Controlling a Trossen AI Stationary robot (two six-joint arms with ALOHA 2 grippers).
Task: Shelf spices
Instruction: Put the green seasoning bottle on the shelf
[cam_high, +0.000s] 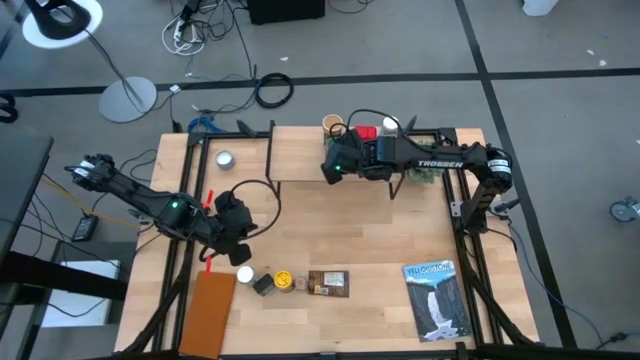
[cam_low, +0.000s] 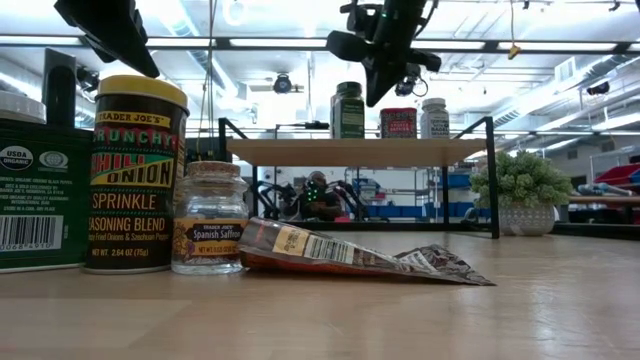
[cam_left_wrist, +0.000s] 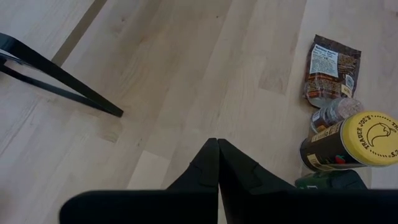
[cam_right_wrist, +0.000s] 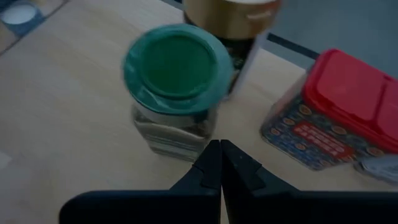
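1. High: I've got the right gripper (cam_high: 330, 168) over the shelf (cam_high: 300, 155), far side. Left gripper (cam_high: 238, 252) sits near-left above the leftovers.
2. Low: three jars up on the shelf. Yellow-lid jar (cam_low: 135, 172), saffron jar (cam_low: 209, 217), packet (cam_low: 350, 254) and green tin (cam_low: 40, 190) unshelved.
3. Left wrist: jaws shut, empty.
4. Right wrist: jaws shut, empty, beside green-lid jar (cam_right_wrist: 176, 87) and red-lid jar (cam_right_wrist: 333, 106).
5. Roughly half done, I reckon.

you have open table (cam_high: 350, 225) mid-board; the shelf (cam_high: 300, 155) blocks the far edge, and the jars (cam_high: 283, 280), brown packet (cam_high: 328, 284) and book (cam_high: 437, 298) crowd the near edge.
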